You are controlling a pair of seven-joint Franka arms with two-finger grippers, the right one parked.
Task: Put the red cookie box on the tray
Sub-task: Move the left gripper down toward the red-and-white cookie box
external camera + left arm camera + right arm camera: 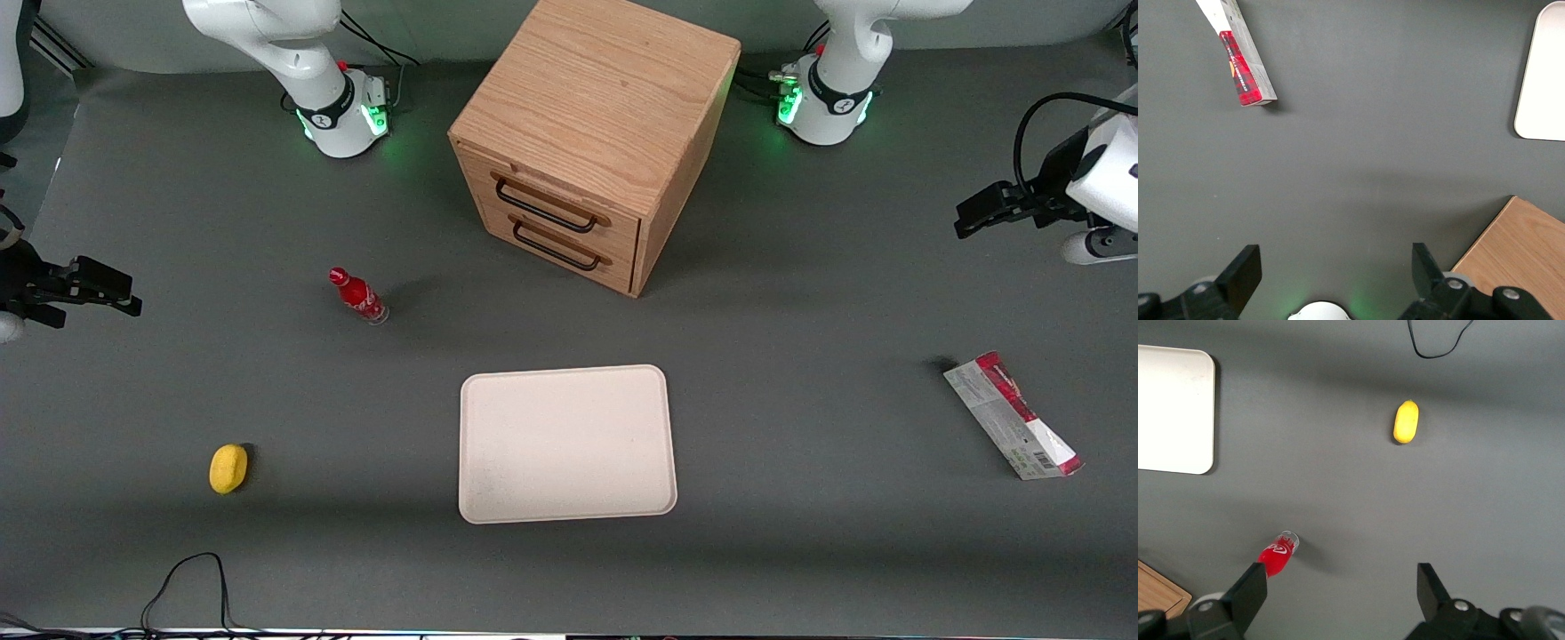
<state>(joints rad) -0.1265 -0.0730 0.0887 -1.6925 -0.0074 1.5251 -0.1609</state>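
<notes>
A wooden drawer cabinet (594, 142) stands farther from the front camera than the tray (565, 443), with a small red bottle (357, 294) and a yellow object (228, 468) toward the parked arm's end of the worktop (800, 551). Nothing lies between the tray and the red cookie box (1012, 414), which rests flat on the worktop toward the working arm's end, well apart from the tray. The gripper (973, 213) hangs above the worktop, farther from the front camera than the box, jaws apart and holding nothing. The left wrist view shows the box's (1239, 57) red printed face and grey side; the front view shows its barcode end. Its long axis runs diagonally, barcode end nearer the front camera
</notes>
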